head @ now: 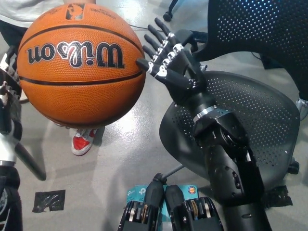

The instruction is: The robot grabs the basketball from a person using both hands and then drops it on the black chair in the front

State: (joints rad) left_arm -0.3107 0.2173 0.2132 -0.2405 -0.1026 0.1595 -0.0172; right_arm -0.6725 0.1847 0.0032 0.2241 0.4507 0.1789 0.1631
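I see the basketball [81,65] held up in the upper left of my head view, in front of a person whose white shirt [24,10] and red-and-white shoe [83,142] show around it. My right hand [166,55] is raised just beside the ball's right side, fingers spread and straight, gripping nothing; I cannot tell whether the fingertips touch the ball. My left hand [8,94] sits at the picture's left edge, close against the ball's left side, mostly cut off, so I cannot tell whether it is open or closed. The black chair [260,110] stands to the right, below my right arm, its perforated seat bare. A round pale dish [19,98] lies on the floor behind my left hand.
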